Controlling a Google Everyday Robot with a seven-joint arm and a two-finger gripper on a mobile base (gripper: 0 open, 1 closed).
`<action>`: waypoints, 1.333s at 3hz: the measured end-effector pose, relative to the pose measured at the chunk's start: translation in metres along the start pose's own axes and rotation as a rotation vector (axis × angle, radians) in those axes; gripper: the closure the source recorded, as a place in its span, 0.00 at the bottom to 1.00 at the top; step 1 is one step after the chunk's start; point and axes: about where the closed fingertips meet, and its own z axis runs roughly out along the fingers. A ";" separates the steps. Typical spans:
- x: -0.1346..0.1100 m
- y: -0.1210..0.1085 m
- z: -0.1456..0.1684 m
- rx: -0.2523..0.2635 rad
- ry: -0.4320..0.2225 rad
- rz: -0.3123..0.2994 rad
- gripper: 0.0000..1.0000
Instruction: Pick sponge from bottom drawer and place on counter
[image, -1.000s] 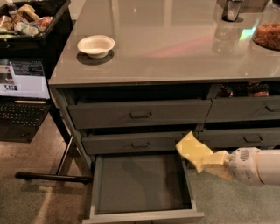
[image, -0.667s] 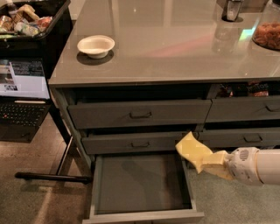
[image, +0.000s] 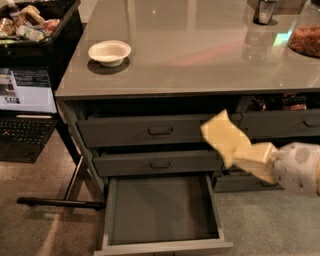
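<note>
Leaves the wide dark grey bottom drawer (image: 160, 210) open and bare under the front edge of the glossy grey-taupe counter (image: 200, 55), lifts the small pale yellow sponge (image: 224, 136) higher than a second ago, nearly to that edge, pinched in the cream two-finger gripper (image: 245, 155) closed on it, so probably only placing remains.

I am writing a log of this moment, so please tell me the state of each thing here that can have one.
Small pale yellow sponge: held in the air by the gripper, in front of the drawers.
Gripper: at the right, shut on the sponge.
Wide dark grey bottom drawer: pulled open, floor bare.
Round white bowl: upright on the glossy grey counter.
Black laptop: open, screen lit.
</note>
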 end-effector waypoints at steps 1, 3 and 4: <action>0.012 -0.077 -0.003 0.109 0.065 0.024 1.00; 0.018 -0.080 -0.013 0.154 0.109 0.079 1.00; 0.049 -0.088 -0.025 0.204 0.167 0.147 1.00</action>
